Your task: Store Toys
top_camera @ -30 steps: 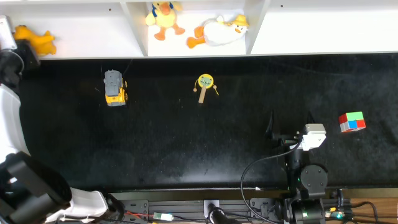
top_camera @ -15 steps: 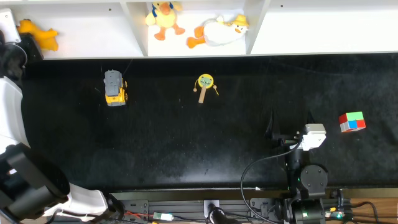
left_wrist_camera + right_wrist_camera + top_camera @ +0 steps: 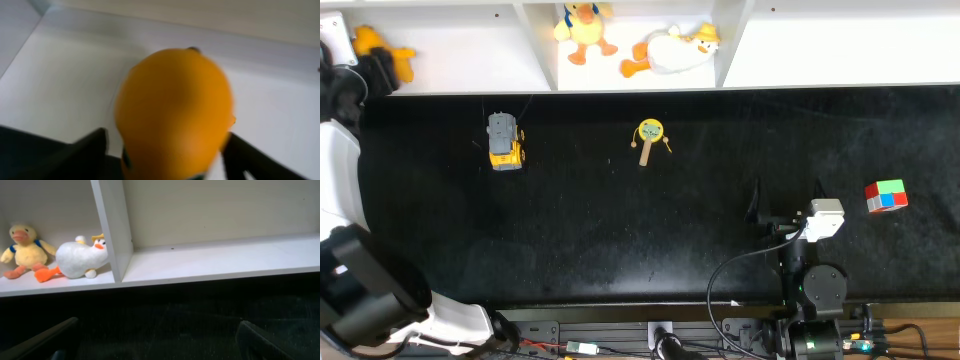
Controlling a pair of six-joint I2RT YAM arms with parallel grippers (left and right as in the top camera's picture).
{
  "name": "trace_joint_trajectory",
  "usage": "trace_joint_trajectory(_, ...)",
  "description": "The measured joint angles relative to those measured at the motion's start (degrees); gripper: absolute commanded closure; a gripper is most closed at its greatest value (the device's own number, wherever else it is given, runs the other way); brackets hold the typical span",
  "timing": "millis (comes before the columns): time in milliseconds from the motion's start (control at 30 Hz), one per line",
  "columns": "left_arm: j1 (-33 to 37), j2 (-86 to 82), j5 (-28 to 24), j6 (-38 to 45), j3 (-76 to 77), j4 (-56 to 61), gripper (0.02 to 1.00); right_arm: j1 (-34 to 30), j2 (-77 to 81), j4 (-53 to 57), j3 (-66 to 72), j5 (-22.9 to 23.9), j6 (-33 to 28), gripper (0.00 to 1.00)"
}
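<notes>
Black matting covers the tabletop point(image 3: 620, 240) where 2 robot arms are at work storing toys in a white shelf unit point(image 3: 470, 65) that runs along its far edge. 2 toys already lie in the middle compartment: a yellow plush duck point(image 3: 582, 28) and, just beside it, a white plush duck with orange feet point(image 3: 670, 50). A 3rd, a round orange plush toy point(image 3: 382, 52), is inside the left compartment, with the shelf's white floor and back wall behind it in the left wrist view. Whether it rests on that floor cannot be told.

3 toys lie out on the matting, well apart from one another: a grey-and-yellow plastic toy truck point(image 3: 504, 140) toward the left, a small yellow rattle drum with a wooden handle point(image 3: 649, 138) near the middle, and a multicoloured puzzle cube point(image 3: 886, 196) at the right. By that count the job looks about half done, with the orange toy now being let go.

The left pincer point(image 3: 167, 160) is letting go of the orange plush toy, its 2 dark fingers point(image 3: 95, 150) opening on either side of the soft body. The right pincer point(image 3: 786, 196) sits raised near its own base with its fingers spread wide. It holds nothing, touches nothing, and faces the shelf's right compartment, with the cube off to one side.
</notes>
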State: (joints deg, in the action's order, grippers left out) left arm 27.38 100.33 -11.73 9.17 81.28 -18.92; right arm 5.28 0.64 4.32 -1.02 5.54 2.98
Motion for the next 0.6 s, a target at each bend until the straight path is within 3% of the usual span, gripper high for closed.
trace_joint_trajectory(600,-0.8,0.3,0.9,-0.2,0.0,-1.9,0.020,0.0,0.0,0.0,0.0,0.0,0.0,0.005)
